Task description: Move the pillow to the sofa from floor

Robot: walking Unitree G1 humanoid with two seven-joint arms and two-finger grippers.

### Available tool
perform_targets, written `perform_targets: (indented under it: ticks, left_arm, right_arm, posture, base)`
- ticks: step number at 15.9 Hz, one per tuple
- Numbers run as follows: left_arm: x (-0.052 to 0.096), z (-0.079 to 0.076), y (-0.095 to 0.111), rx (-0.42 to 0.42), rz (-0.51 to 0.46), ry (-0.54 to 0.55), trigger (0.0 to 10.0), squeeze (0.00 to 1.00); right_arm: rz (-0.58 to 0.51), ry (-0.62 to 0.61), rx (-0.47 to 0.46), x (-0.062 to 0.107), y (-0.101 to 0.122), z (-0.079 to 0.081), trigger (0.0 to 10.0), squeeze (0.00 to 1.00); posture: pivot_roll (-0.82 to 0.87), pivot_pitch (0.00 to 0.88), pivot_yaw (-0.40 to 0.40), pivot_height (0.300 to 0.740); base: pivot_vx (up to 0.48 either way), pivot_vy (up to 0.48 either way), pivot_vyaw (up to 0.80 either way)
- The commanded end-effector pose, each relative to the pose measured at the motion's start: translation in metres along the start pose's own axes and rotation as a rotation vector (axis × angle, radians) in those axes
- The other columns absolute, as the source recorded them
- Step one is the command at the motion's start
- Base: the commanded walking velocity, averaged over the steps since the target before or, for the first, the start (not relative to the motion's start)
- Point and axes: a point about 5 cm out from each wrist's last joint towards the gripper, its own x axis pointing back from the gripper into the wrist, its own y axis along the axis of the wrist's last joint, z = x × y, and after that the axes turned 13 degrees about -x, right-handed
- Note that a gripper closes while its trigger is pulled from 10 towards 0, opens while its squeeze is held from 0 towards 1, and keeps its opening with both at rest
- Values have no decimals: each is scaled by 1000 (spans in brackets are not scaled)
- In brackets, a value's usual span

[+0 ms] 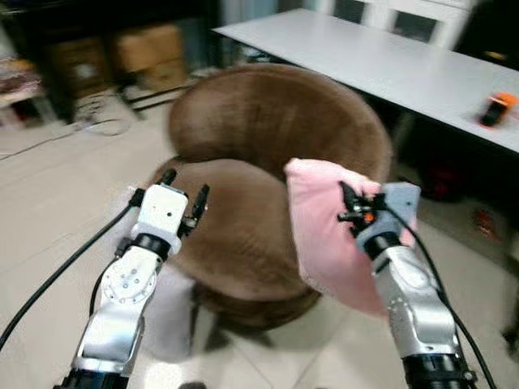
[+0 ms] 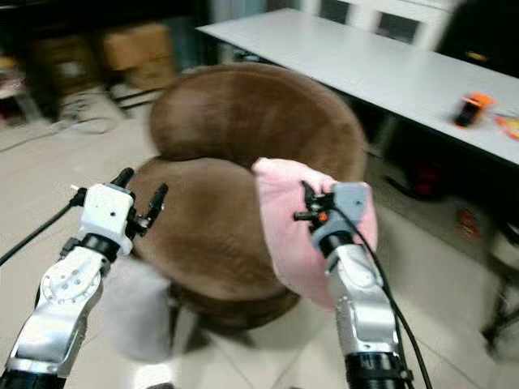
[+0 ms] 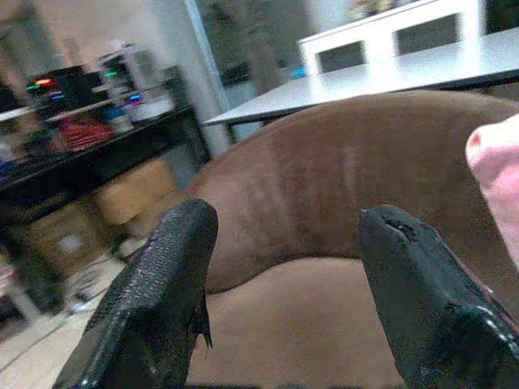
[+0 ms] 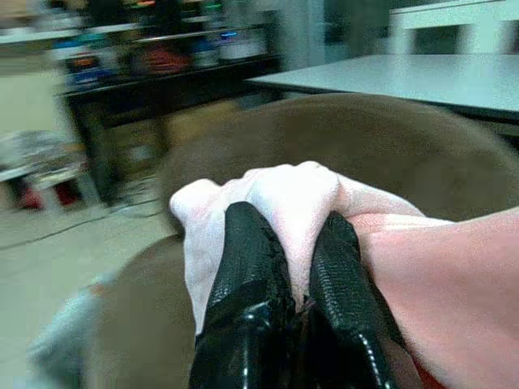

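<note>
The pillow [image 1: 324,231] is soft, pale pink and crumpled, hanging at the three o'clock edge of the round brown sofa [image 1: 268,138]. The right gripper [image 4: 288,267] pinches a fold of its corner. The left gripper [image 1: 183,193], fingers spread, hovers at the sofa's nine o'clock. No writing is legible.

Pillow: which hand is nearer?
Right. The right hand is shut on the pillow, pinching its edge. The left hand is open, apart from it, over the sofa seat.
</note>
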Motion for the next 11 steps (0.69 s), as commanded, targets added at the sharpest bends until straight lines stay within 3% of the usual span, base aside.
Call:
perform_targets:
  ticks: [1,11]
  left_arm:
    - [0,2,3,3,-21,2,10000,0]
    - [3,4,3,5,-34,9,10000,0]
  right_arm:
    - [-65,50,12,-5,18,9,10000,0]
    - [-88,116,7,-13,31,21,10000,0]
  posture:
    - [27,0,-28,740]
    - [42,0,-45,740]
  base:
    - [300,0,0]
    - [308,0,0]
